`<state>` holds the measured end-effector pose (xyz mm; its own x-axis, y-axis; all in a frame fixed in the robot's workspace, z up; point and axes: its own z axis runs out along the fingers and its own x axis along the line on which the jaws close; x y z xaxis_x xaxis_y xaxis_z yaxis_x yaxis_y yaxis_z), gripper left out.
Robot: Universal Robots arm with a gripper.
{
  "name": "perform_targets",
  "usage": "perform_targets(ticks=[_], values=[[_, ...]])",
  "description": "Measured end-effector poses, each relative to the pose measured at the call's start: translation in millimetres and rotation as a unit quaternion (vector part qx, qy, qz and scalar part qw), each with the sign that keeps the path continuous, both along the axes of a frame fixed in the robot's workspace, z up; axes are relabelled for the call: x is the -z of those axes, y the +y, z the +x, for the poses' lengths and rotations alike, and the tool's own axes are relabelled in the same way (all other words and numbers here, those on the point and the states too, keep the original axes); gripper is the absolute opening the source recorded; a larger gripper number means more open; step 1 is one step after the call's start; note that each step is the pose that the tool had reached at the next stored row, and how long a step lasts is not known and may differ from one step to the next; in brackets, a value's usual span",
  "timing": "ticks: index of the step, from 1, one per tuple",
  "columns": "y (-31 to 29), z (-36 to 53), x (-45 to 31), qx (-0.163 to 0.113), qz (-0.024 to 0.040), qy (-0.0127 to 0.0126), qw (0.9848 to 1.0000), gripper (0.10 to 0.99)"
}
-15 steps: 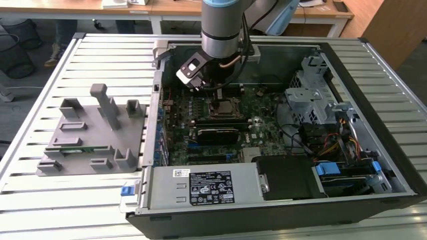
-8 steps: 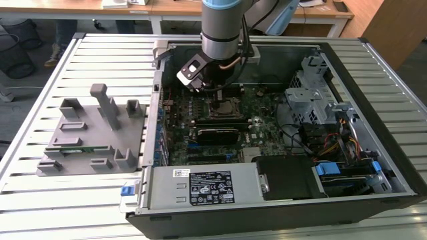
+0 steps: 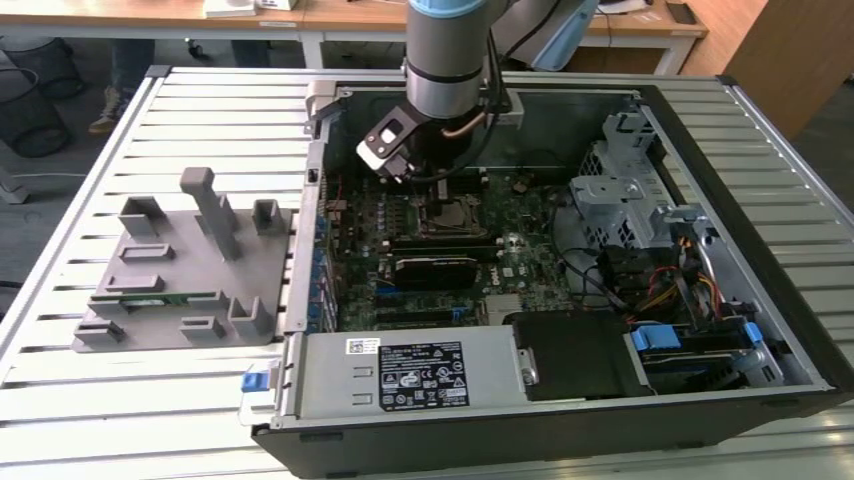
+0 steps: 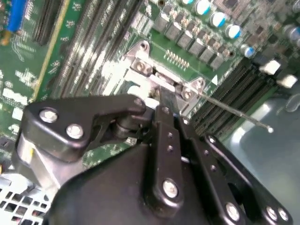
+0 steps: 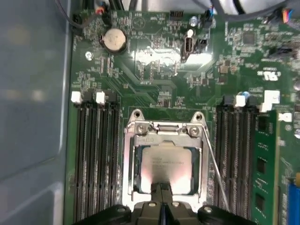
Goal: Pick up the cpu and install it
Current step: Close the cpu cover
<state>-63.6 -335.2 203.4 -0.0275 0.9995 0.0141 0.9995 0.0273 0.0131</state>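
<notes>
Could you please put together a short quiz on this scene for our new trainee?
1. True or false: the cpu lies within the metal frame of the socket.
2. In the exterior view, the grey fixture stands: A) on the exterior view's left of the computer case; B) inside the case; C) on the exterior view's right of it.
3. In the first wrist view, which part is the tool nearest to?
Key: 1 true; 2 A; 3 the cpu.
</notes>
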Motion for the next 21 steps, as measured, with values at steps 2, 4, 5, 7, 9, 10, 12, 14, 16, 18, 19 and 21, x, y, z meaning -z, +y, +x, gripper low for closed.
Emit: perform_targets(ticks=[2,4,5,7,9,10,12,14,16,18,19,21], values=[[-0.2,-0.1,-6.9,0.000,-0.0005,0.0004,1.0000,0.110],[-0.2,0.2,-8.4,0.000,-0.0004,0.0003,1.0000,0.110],[-0.2,1.3,-8.4,0.000,-0.0005,0.0004,1.0000,0.110],[-0.2,4.4,-8.4,0.000,-0.0005,0.0004,1.0000,0.110],[-0.2,8.5,-8.4,0.000,-0.0005,0.0004,1.0000,0.110],[-0.2,10.3,-8.4,0.000,-0.0005,0.0004,1.0000,0.110],[-0.2,12.9,-8.4,0.000,-0.0006,0.0005,1.0000,0.110],[-0.2,15.8,-8.4,0.000,-0.0005,0.0004,1.0000,0.110],[-0.2,18.4,-8.4,0.000,-0.0005,0.0004,1.0000,0.110],[-0.2,20.8,-8.3,0.000,-0.0005,0.0004,1.0000,0.110],[-0.2,21.8,-8.4,0.000,-0.0005,0.0004,1.0000,0.110],[-0.2,23.5,-8.4,0.000,-0.0005,0.0004,1.0000,0.110]])
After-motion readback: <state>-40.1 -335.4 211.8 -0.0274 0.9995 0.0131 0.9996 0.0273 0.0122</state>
